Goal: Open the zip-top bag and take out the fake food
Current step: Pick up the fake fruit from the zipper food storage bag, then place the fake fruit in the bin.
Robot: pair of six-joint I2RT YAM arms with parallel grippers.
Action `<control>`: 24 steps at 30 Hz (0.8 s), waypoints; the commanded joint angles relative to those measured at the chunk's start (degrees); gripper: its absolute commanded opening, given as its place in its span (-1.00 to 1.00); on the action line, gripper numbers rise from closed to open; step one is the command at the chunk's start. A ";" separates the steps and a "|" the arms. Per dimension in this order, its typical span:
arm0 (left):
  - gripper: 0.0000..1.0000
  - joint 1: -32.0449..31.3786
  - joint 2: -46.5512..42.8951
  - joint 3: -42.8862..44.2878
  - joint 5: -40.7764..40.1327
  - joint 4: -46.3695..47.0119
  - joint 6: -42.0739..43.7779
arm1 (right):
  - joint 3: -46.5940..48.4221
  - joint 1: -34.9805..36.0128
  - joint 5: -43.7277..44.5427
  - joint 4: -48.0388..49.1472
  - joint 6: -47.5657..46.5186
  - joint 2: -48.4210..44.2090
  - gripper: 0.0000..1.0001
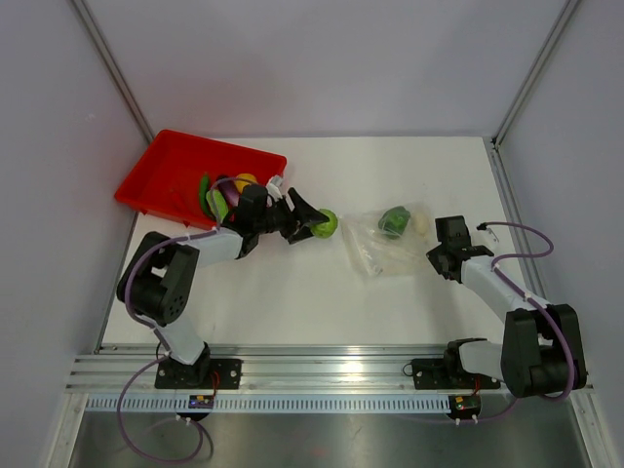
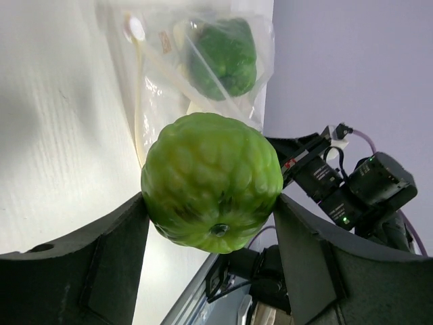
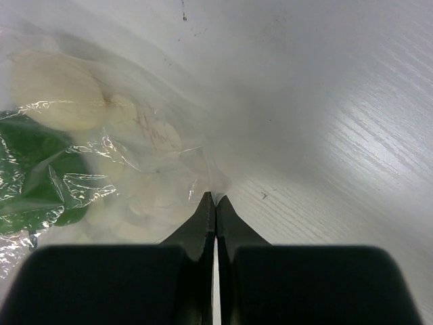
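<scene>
Grip on bumpy green fruit (image 2: 211,183) looks secure: left gripper (image 1: 314,227) clamps it between red tray (image 1: 171,166) and zip-top bag (image 1: 375,249). Right gripper (image 3: 215,202) is pinched closed at the bag's edge; whether it has caught film is unclear. Green pepper (image 1: 394,220) sits inside. Hazard: the round fruit could roll away if released short of the tray.
</scene>
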 commanded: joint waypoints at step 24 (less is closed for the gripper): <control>0.15 17.15 -10.46 7.23 -24.68 -16.58 3.89 | 1.10 -0.28 -0.65 2.09 -0.95 -1.17 -1.00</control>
